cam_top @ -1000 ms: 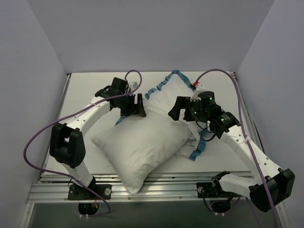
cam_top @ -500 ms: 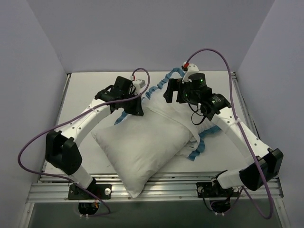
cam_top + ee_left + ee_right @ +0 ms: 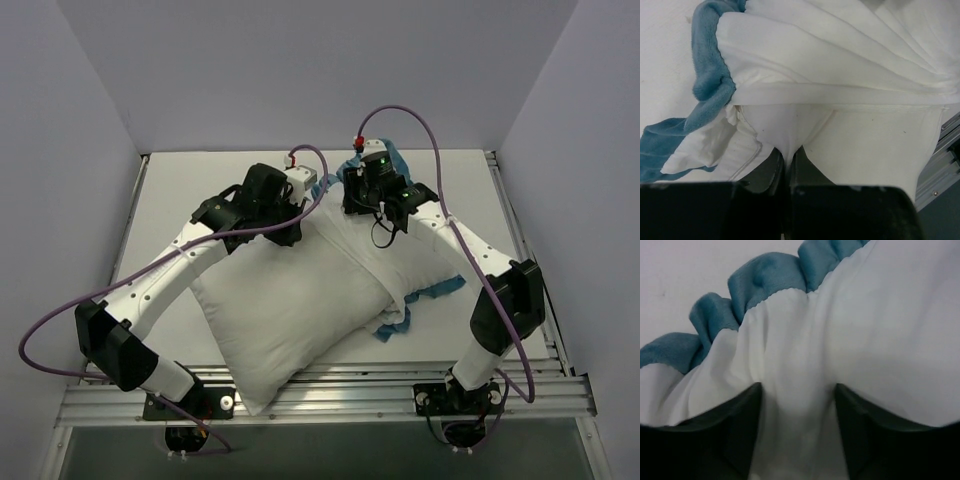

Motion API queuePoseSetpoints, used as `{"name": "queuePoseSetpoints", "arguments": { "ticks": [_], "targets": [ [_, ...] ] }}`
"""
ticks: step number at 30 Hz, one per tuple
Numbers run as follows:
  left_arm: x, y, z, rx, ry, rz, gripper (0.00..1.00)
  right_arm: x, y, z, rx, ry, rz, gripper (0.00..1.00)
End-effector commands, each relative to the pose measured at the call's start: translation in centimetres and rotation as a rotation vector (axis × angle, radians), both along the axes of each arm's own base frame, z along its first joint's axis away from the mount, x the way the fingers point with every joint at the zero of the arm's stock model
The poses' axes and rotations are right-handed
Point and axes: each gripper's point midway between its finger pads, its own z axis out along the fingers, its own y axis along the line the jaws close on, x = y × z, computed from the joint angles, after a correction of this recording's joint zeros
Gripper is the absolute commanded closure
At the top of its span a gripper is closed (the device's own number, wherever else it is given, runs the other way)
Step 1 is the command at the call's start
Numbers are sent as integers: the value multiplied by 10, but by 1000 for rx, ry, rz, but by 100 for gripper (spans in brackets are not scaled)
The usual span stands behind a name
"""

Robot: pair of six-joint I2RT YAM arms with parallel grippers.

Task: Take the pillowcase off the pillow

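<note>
Top external view, left to right: bare white counter (image 3: 180,190), then left tool (image 3: 288,230) down at the far corner of the pillow (image 3: 290,305), pressed together on a small fold of white cloth. Going by the stitched seam and tiny dark specks in the left wrist view, most likely the pillow's own shell rather than the cover.

Pillow lying mid-counter, slanted from near left to far right: plump, rectangular, smooth plain white, no trim, softly dented on top.

Further right, pillowcase (image 3: 395,250) bunched along the pillow's far right side: thin, limp, plain white side up, creased into long pleats, edged with blue ruffled trim (image 3: 437,290), plush and wavy.

Right tool (image 3: 360,205) at the far end of that cover, just inside the ruffle. In the right wrist view, dark fingers (image 3: 740,435) standing apart, with a ridge of white cloth filling the gap and touching both. Not clamped on it yet.

As for progress, still early by the look of it. Most of the pillow still bare, with only its far right edge seemingly tucked in or under the cover. Left to do: keep the pillow pinned and draw the cover over it until the pillow lies fully inside.
</note>
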Motion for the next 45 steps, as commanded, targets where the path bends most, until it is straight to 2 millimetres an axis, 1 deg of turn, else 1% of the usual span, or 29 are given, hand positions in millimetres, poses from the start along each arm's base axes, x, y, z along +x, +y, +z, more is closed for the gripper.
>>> {"name": "queuePoseSetpoints", "arguments": {
  "ticks": [1,3,4,8,9,12,13,15,16,17,18,19,21,23,24,26,27,28,30,32,33,36,37,39,40,41,43,44,45],
  "targets": [
    [9,0,72,-107,-205,11,98,3,-14,-3,-61,-24,-58,68],
    [9,7,73,-91,-213,34,98,6,-33,-7,-129,-36,-123,86],
    [7,9,77,-96,-219,37,98,6,-41,-10,-157,-29,-147,100],
    [4,27,83,-70,-238,103,98,12,-82,-4,-222,-44,-268,100],
    [6,34,84,-57,-248,136,98,17,-103,-1,-220,-46,-328,100],
    [2,56,86,-21,-246,211,98,22,-141,16,-192,-69,-454,100],
    [-4,64,87,-18,-234,232,98,25,-166,22,-193,-73,-522,100],
    [-6,79,87,-13,-223,277,98,25,-194,35,-183,-89,-615,100],
    [-12,88,92,-32,-226,302,98,25,-219,42,-167,-91,-687,100],
    [-14,99,85,-17,-206,331,98,23,-232,49,-150,-101,-724,100],
    [-17,107,84,-18,-201,353,98,22,-243,54,-134,-108,-755,100],
    [-26,117,87,-31,-198,379,98,18,-266,64,-109,-124,-814,100],
    [-32,136,81,-22,-182,433,98,13,-288,73,-86,-140,-873,100],
    [-44,153,83,-24,-183,479,98,7,-313,82,-57,-156,-934,100],
    [-46,163,80,-13,-177,507,98,1,-336,85,-53,-160,-987,100],
    [-55,177,78,13,-173,547,98,-3,-353,91,-31,-168,-1029,100],
    [-57,183,75,25,-165,567,98,-7,-369,93,-24,-172,-1065,100],
    [-60,188,71,38,-148,581,98,-8,-374,94,-16,-171,-1075,100],
    [-60,192,67,51,-135,601,98,-5,-375,102,5,-188,-1069,100],
    [-54,189,60,44,-119,600,98,6,-362,103,47,-194,-1002,100],
    [-50,186,58,37,-115,596,98,14,-348,101,77,-185,-932,100],
    [-27,170,50,17,-100,575,98,29,-310,88,72,-148,-810,100],
    [-13,164,45,13,-97,574,98,34,-287,81,78,-134,-739,100],
    [3,157,42,6,-99,570,98,37,-266,70,83,-113,-686,100],
    [18,152,38,4,-108,572,98,38,-257,64,92,-103,-657,100],
    [27,156,37,8,-121,596,98,38,-245,61,95,-96,-628,100],
    [50,155,31,-3,-123,623,98,39,-237,58,94,-91,-606,100],
    [57,155,28,-13,-114,630,98,39,-227,61,87,-99,-579,100],
    [65,164,27,-27,-109,662,98,39,-225,66,88,-110,-572,100]
  ]
}}
